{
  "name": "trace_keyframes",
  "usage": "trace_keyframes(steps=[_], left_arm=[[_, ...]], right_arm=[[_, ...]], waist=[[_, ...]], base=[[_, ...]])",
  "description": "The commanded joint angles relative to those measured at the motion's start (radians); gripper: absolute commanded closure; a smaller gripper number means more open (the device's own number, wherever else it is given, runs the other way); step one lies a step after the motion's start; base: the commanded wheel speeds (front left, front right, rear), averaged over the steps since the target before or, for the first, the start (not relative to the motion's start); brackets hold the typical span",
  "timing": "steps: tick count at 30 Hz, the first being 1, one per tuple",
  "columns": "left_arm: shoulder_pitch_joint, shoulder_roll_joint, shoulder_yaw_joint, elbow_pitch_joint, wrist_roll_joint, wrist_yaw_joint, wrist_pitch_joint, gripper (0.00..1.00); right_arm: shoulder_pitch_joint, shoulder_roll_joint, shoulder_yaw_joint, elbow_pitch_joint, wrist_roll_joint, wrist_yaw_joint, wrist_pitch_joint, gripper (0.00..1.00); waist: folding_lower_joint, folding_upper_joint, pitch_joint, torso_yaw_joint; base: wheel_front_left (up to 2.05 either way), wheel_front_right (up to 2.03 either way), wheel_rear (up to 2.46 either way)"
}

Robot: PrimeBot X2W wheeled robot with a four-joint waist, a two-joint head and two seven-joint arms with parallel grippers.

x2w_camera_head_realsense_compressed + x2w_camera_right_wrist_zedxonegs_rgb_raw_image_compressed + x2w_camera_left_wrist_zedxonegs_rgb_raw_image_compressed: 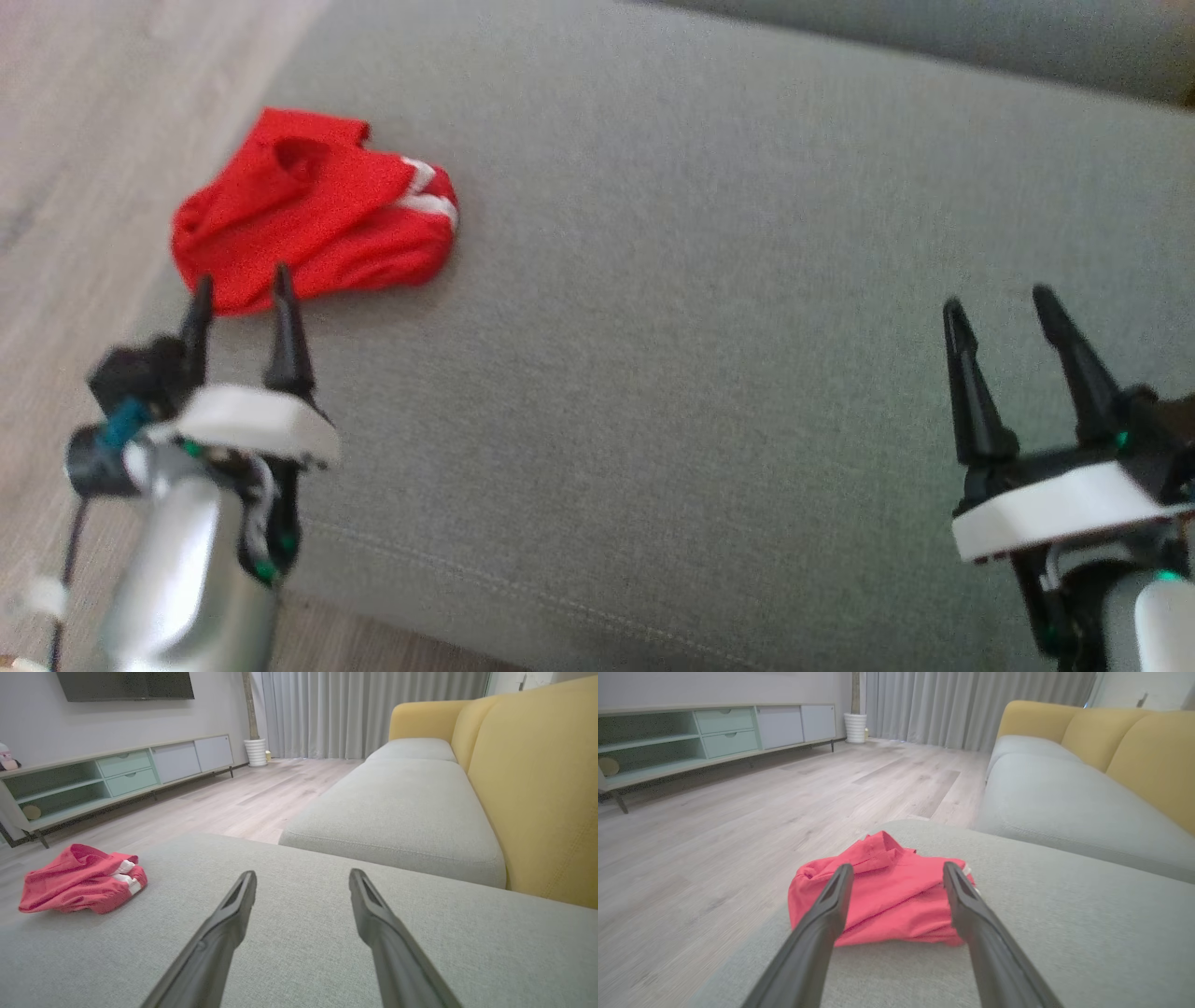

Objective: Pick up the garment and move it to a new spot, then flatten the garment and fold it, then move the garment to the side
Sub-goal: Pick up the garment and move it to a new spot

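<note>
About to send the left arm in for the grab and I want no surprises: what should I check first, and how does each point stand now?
1. Left gripper open: ok, fingers apart.
2. Left gripper lined up on the red garment: ok, it lies just beyond them.
3. Garment fully on the grey cushion: cannot tell, it sits at the edge by the floor.
4. Garment flat: not ok, bunched.
5. Right gripper clear of garment: ok, open over bare cushion.
</note>
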Motion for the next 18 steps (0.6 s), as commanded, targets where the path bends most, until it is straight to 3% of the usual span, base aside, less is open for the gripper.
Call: trace_keyframes(steps=[1,9,12,17,18], left_arm=[[-0.077,0.028,0.055,0.018,-0.011,-0.010,-0.005,0.00],[-0.349,0.079,0.119,0.398,-0.043,-0.089,-0.005,0.00],[-0.447,0.102,0.119,0.594,-0.057,-0.138,0.001,0.00],[-0.516,0.123,0.092,0.741,-0.050,-0.185,0.044,0.00],[-0.529,0.126,0.086,0.771,-0.051,-0.197,0.059,0.05]], right_arm=[[-0.051,-0.020,0.029,-0.051,-0.012,0.007,0.010,0.00],[-0.128,-0.060,0.030,-0.097,-0.021,0.007,0.043,0.00],[-0.153,-0.071,0.035,-0.102,-0.020,0.007,0.044,0.00],[-0.170,-0.078,0.032,-0.098,-0.017,0.007,0.043,0.00],[-0.173,-0.078,0.031,-0.096,-0.016,0.007,0.043,0.00]], waist=[[0.0000,0.0000,0.103,-0.042],[0.0000,0.0000,0.271,-0.092],[0.0000,0.0000,0.310,-0.108],[0.0000,0.0000,0.325,-0.115],[0.0000,0.0000,0.327,-0.115]], base=[[0.00,0.00,0.00],[0.00,0.00,0.00],[0.00,0.00,0.00],[0.00,0.00,0.00],[0.00,0.00,0.00]])
